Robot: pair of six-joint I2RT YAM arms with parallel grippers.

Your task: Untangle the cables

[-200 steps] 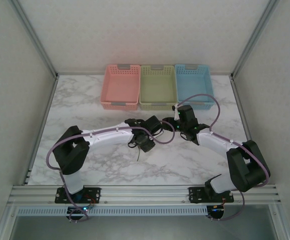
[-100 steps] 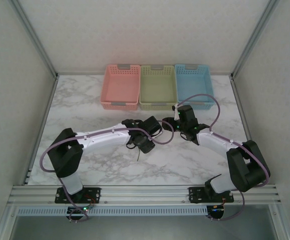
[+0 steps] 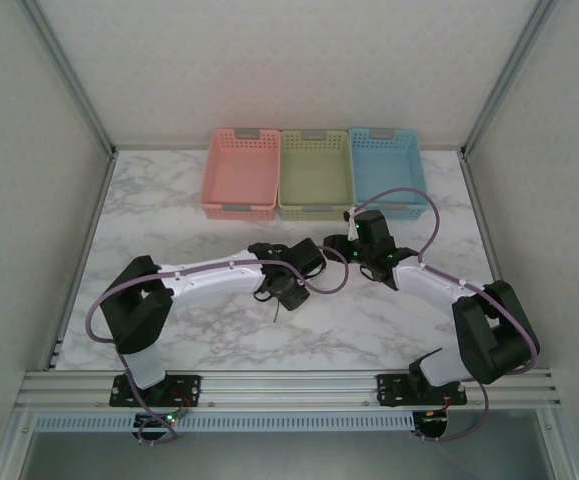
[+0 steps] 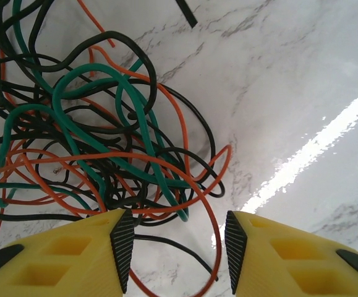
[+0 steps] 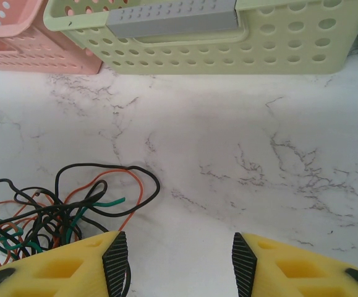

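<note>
The cables (image 4: 92,130) lie as a loose tangle of thin red, green and black wires on the marble table, filling the left half of the left wrist view. My left gripper (image 4: 175,250) hangs open just over the tangle's near edge. A red loop and a black strand run between its yellow fingers (image 4: 73,260) without being pinched. In the top view that gripper (image 3: 293,296) covers most of the tangle, and one strand (image 3: 275,312) pokes out below it. The cables (image 5: 61,210) also sit at the lower left of the right wrist view. Beside them my right gripper (image 5: 180,263) is open over bare marble.
Three baskets stand in a row at the back: pink (image 3: 239,175), green (image 3: 315,172) and blue (image 3: 387,170). The green basket's front wall (image 5: 228,37) is close ahead of the right gripper. Metal frame posts and walls border the table (image 3: 159,210).
The left arm's elbow has shifted and its wrist has moved a little nearer over the tangle. The right arm has not moved.
</note>
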